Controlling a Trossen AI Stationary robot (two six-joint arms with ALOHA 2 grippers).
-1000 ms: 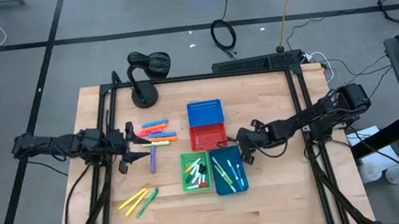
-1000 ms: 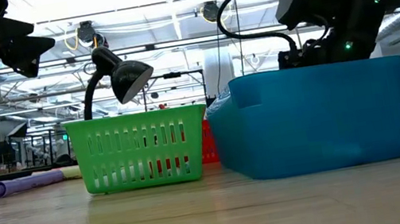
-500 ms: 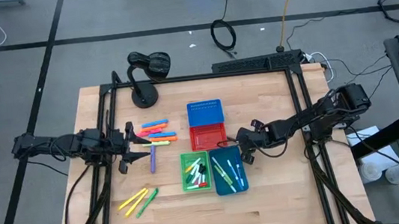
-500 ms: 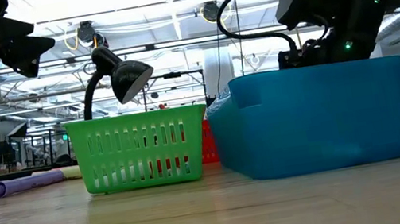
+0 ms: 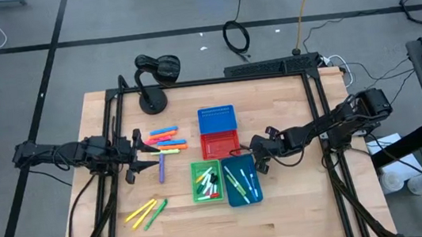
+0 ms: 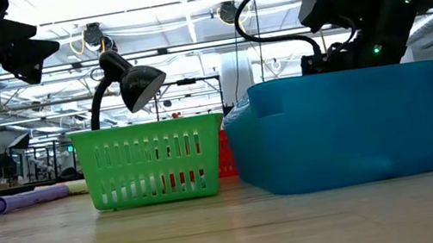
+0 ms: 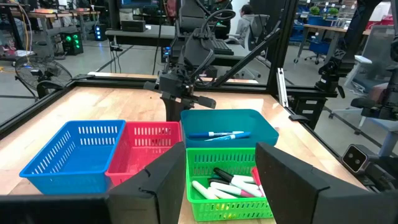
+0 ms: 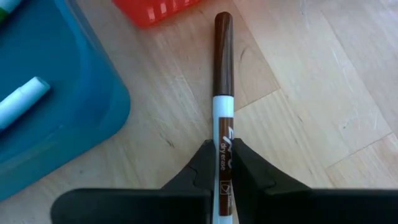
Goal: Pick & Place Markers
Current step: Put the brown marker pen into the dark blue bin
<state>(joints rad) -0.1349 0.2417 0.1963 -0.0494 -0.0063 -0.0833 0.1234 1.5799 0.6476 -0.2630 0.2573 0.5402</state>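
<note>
Right hand (image 8: 222,163): closed narrow on a brown-capped white marker (image 8: 222,93), over the worktop (image 8: 298,93) just beside the teal bin (image 8: 56,106) and near the red basket (image 8: 155,9).
Left hand (image 7: 221,180): fingers part open, holding nothing, above the loose markers at the worktop's left.
Loose markers: an orange, pink and yellow cluster (image 5: 167,139), a purple one (image 5: 162,169) and a yellow and green group (image 5: 147,213) lie on the wood.
Baskets: the green basket (image 5: 206,182) and teal bin hold markers; the blue basket (image 5: 217,120) sits behind the red one.
Lamp (image 5: 152,76): at the back edge.
</note>
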